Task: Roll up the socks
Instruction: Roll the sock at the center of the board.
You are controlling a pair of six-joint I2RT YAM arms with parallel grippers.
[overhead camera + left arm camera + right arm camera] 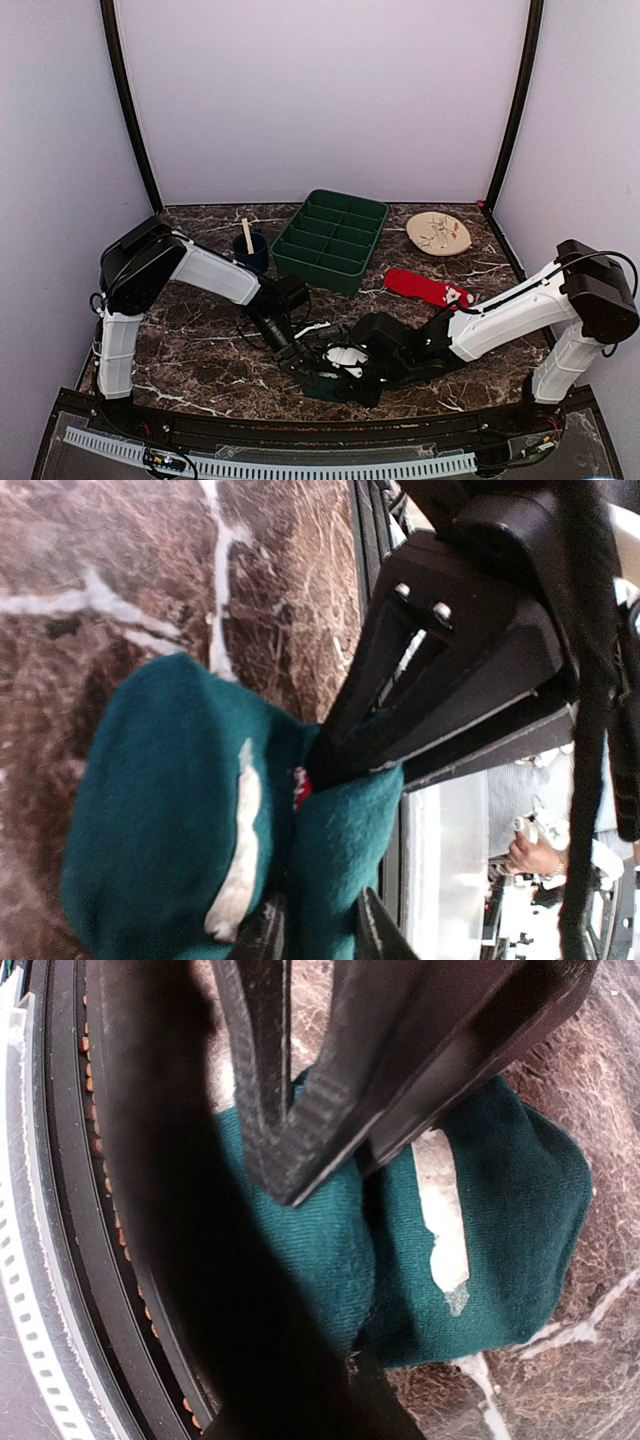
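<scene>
Pale lilac walls close the scene on the left, right and far sides, with a black post in each far corner. They surround a dark brown marble worktop veined in white. A black rail and a white perforated strip run along its near edge. Open stone lies at the near left, at the near right past the right arm, and between the tray and the arms.

Two arms reach inward and meet at the near middle. One green compartment tray sits at the far middle. One tan plate lies just to its right.

There are two socks. The red sock lies flat, right of centre, near the tray's near right corner. The teal sock is bunched at the near middle, close to the rail, with a white patch showing. One dark cup holding one wooden stick stands left of the tray.

The right gripper has its fingers drawn to a point, pinching the teal sock. The left gripper shows its fingers a little apart with sock fabric between them; whether they grip it I cannot tell
</scene>
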